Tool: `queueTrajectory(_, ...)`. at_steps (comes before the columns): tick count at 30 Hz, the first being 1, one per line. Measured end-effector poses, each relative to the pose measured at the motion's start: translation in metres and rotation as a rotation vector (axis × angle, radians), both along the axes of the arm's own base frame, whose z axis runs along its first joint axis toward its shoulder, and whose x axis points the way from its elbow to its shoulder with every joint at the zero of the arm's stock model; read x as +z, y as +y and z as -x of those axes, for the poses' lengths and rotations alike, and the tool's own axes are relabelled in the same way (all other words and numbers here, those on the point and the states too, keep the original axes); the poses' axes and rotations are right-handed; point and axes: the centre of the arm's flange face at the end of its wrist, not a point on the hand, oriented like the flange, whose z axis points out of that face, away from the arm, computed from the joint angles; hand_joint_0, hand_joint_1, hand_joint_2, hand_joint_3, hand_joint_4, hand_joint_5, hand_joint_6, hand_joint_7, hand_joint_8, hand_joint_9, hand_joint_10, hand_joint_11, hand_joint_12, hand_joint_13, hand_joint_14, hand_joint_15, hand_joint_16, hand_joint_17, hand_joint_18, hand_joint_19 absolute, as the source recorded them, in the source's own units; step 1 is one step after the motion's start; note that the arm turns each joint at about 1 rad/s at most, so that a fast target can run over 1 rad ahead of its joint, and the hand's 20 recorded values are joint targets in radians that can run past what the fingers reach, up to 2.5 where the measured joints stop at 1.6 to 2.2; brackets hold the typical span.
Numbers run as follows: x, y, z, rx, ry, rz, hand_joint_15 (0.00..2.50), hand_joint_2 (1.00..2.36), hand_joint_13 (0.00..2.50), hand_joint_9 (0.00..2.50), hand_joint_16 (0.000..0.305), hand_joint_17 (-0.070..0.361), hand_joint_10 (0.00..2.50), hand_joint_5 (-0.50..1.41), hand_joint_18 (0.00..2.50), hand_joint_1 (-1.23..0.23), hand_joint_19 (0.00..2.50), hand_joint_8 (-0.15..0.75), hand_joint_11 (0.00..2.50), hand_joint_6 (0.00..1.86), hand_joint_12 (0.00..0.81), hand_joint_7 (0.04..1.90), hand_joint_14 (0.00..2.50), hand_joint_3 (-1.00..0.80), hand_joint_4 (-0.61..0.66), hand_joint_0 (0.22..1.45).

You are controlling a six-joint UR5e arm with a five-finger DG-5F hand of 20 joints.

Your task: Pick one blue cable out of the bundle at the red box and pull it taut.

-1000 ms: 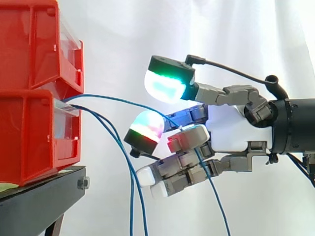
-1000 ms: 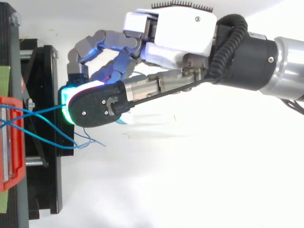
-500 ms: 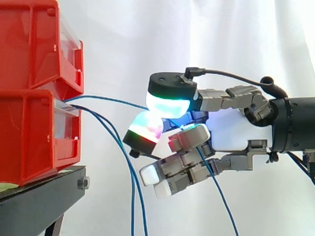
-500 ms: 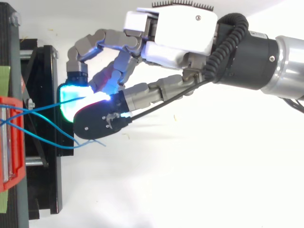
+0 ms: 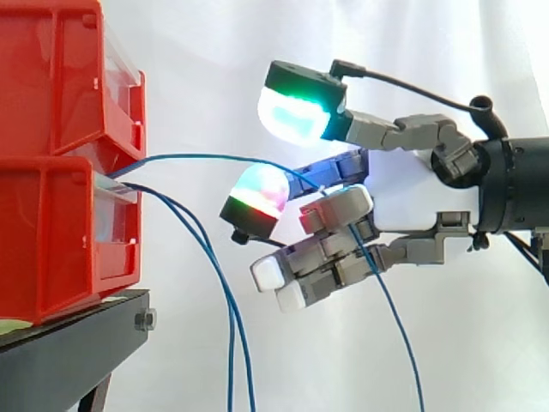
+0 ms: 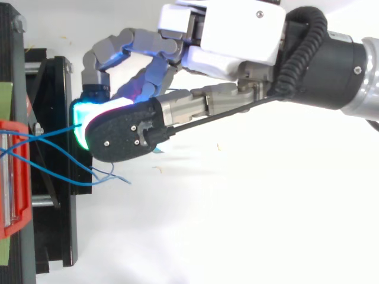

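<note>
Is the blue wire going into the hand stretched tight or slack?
Slack. In the side view the thin blue cable bows in an arc from the red plastic box to the hand, not straight.

From here, the blue cable (image 5: 214, 158) is disappearing behind the curled fingers (image 5: 339, 210) of the hand (image 5: 401, 202), the other cables (image 5: 230, 360) are running off the bottom edge, and the red bins (image 5: 51, 232) are being cut off at the left.
</note>
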Motion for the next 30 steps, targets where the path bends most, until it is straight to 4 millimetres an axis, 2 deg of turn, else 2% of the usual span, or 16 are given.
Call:
queueTrajectory(2, 0.0040, 0.0003, 0.0018, 0.000, 0.006, 0.015, 0.47, 1.01, 0.83, 1.31, 0.053, 0.120, 0.01, -0.05, 0.68, -0.55, 0.45, 0.346, 1.48, 0.50, 0.393, 1.37, 0.02, -0.30, 0.35, 0.65)
queueTrajectory(6, 0.0065, 0.0012, 0.0034, 0.000, 0.015, 0.028, 0.47, 1.02, 0.85, 1.31, 0.054, 0.121, 0.01, -0.06, 0.70, -0.63, 0.44, 0.362, 1.48, 0.50, 0.396, 1.32, 0.02, -0.22, 0.38, 0.66)
queueTrajectory(16, 0.0075, 0.0035, 0.0033, 0.003, 0.016, 0.032, 0.49, 1.02, 0.86, 1.30, 0.054, 0.121, 0.01, -0.06, 0.72, -0.73, 0.44, 0.349, 1.48, 0.50, 0.394, 1.32, 0.02, -0.19, 0.35, 0.65)
queueTrajectory(18, 0.0076, 0.0036, 0.0033, 0.003, 0.016, 0.031, 0.49, 1.01, 0.86, 1.30, 0.054, 0.121, 0.01, -0.06, 0.71, -0.71, 0.46, 0.357, 1.48, 0.50, 0.391, 1.33, 0.02, -0.30, 0.35, 0.60)
queueTrajectory(20, 0.0078, 0.0038, 0.0031, 0.004, 0.014, 0.031, 0.48, 1.01, 0.88, 1.35, 0.054, 0.121, 0.01, -0.04, 0.73, -0.59, 0.47, 0.351, 1.49, 0.50, 0.392, 1.34, 0.02, -0.39, 0.34, 0.58)
queueTrajectory(23, 0.0081, 0.0038, 0.0029, 0.004, 0.013, 0.031, 0.48, 1.01, 0.90, 1.37, 0.053, 0.120, 0.01, -0.04, 0.74, -0.53, 0.47, 0.348, 1.50, 0.50, 0.390, 1.32, 0.02, -0.36, 0.36, 0.61)
queueTrajectory(27, 0.0100, 0.0040, 0.0022, 0.004, 0.011, 0.031, 0.49, 1.02, 0.90, 1.36, 0.054, 0.121, 0.01, -0.04, 0.75, -0.55, 0.46, 0.343, 1.48, 0.50, 0.393, 1.24, 0.02, -0.29, 0.41, 0.63)
queueTrajectory(30, 0.0105, 0.0042, 0.0020, 0.004, 0.010, 0.031, 0.48, 1.02, 0.91, 1.36, 0.054, 0.122, 0.01, -0.05, 0.75, -0.57, 0.46, 0.348, 1.46, 0.50, 0.390, 1.12, 0.02, -0.23, 0.49, 0.64)
